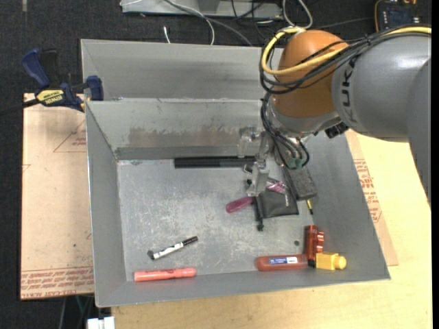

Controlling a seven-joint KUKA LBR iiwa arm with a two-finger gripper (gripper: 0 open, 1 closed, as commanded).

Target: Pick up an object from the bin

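My gripper [257, 182] hangs low in the right middle of the bin. Its tip sits just above a magenta pen-like thing [239, 204] that lies slanted on the floor. Right beside it, to the right, lies a flat black square pad [280, 204], with a thin black stick [259, 219] poking out at its lower left. A long black bar [209, 162] lies along the back wall, its right end reaching in behind the gripper. Nothing can be seen held in the gripper.
Along the front wall lie an orange-red marker [164, 274], a black-and-white pen [173, 247], a red marker with a white label [281, 262] and a red thing with a yellow cap [321, 251]. The arm with its orange dome covers the bin's back right corner.
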